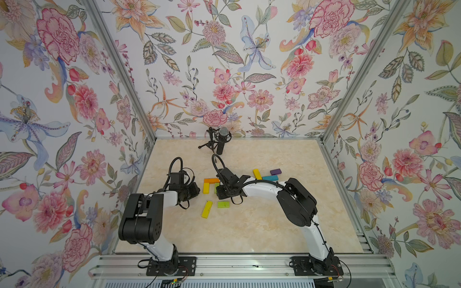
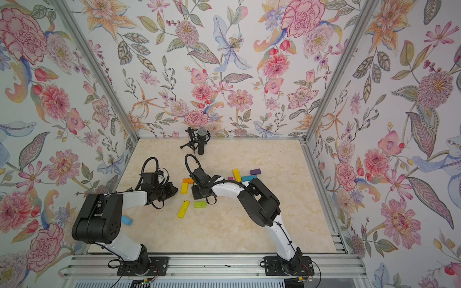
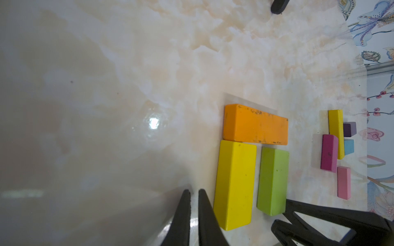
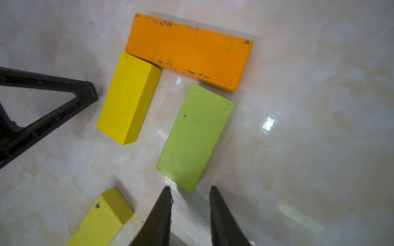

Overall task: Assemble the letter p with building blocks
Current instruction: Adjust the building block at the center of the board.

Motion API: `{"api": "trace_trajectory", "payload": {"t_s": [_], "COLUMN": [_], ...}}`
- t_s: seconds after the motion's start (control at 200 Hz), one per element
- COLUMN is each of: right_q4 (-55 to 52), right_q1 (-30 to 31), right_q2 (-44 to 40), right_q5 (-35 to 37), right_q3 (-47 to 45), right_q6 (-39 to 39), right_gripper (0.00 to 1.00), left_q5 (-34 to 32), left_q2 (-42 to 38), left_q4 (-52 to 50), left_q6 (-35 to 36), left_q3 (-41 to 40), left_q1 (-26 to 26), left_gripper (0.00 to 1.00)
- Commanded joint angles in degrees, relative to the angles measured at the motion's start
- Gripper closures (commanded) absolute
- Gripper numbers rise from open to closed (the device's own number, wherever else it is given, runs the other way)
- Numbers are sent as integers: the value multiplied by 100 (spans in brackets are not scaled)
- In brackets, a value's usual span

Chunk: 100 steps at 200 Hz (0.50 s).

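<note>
Three building blocks lie together mid-table: an orange block [image 1: 211,180] [image 4: 189,51] across the far end, a yellow block [image 1: 206,187] [image 4: 130,98] under one end of it, and a lime green block [image 4: 196,136] [image 3: 273,181] parallel to the yellow with a gap between. My right gripper [image 4: 190,188] is open and empty, its tips just short of the lime green block's near end. My left gripper [image 3: 194,191] is shut on nothing, right beside the yellow block's outer long side. In the top views the right wrist mostly hides the lime green block.
A loose yellow block [image 1: 207,209] and a loose lime green block [image 1: 223,204] lie nearer the front. Yellow [image 1: 257,174], teal [image 1: 270,178], purple [image 1: 275,171], magenta [image 3: 329,152] and pink [image 3: 344,183] blocks sit to the right. A light blue block [image 2: 126,220] lies by the left arm. A black microphone [image 1: 222,139] stands at the back.
</note>
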Motion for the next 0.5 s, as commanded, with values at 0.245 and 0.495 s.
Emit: {"api": "trace_trajectory", "payload": {"t_s": [0.245,0.495], "right_q4": [-254,-261], "right_q1": [-78,-97], "right_q2": [175,166], "right_q5": [211,240], "right_q3": [-54,-65], "right_q6": [50,53], "right_gripper": [68,68], "left_q5": [-69,-69], "left_q2": [35,26], "left_q4": [-144,-148], "left_q6": [77,76], "left_q3": [-12,-14], "left_q1": [-31,-35], "left_gripper": [87,87]}}
